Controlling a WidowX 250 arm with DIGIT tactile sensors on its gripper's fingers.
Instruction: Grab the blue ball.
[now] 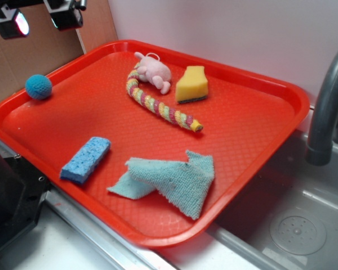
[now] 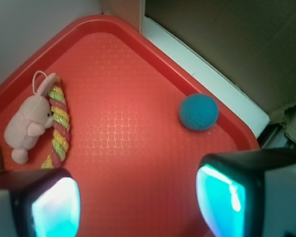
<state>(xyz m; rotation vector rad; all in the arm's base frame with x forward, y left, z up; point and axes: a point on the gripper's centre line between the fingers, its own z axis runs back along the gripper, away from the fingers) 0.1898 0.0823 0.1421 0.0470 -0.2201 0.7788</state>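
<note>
- From my station I see the blue ball [image 1: 39,86] at the far left of the red tray [image 1: 259,146], resting against the inner slope of the rim, well apart from everything else on it
- In the wrist view the ball [image 2: 198,112] sits beyond the right finger pad [image 2: 222,200], up by the tray's edge, touching neither pad
- The gripper [image 2: 138,205] is spread wide; both pads show at the bottom of the wrist view with bare tray between them, pinching nothing
- In the exterior view only dark parts near the top left corner [image 1: 42,14] show, probably the arm, though I can't be sure
- A pink plush toy [image 1: 154,71] lies against a twisted, striped rope [image 1: 158,104] toward the back
- A yellow sponge [image 1: 191,84] stands just beside the plush
- A blue sponge [image 1: 85,160] and a pale teal cloth [image 1: 172,179] lie near the front edge
- A grey faucet [image 1: 327,107] rises over the sink [image 1: 296,228] at right
</note>
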